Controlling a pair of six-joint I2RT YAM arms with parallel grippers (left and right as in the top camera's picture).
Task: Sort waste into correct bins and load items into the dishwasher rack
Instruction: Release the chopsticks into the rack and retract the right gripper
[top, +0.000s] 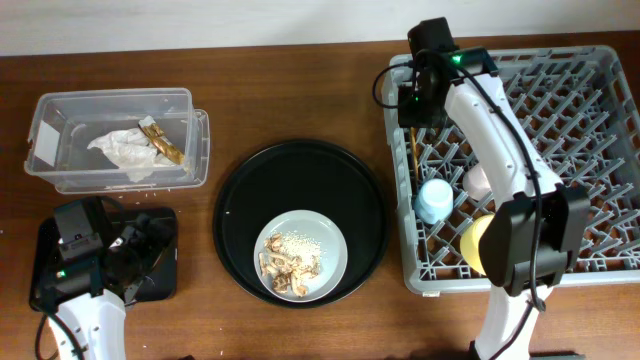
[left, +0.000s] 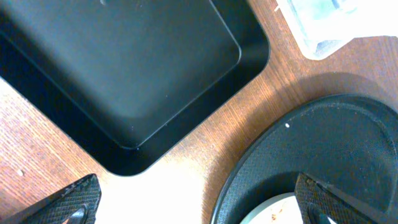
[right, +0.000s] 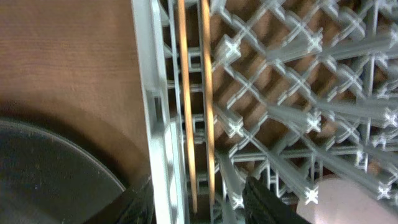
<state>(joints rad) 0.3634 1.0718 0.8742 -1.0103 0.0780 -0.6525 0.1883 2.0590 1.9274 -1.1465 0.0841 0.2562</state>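
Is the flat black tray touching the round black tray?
Apart. The left wrist view shows a strip of bare table between the flat tray corner and the round tray rim.

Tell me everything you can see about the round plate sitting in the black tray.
The pale grey-green round plate lies flat inside the large round black tray, toward its lower edge in the overhead view. It looks smooth and shallow. Beige-brown food scraps and white rice grains cover its left side and middle; the right edge is bare. Nothing else touches it.
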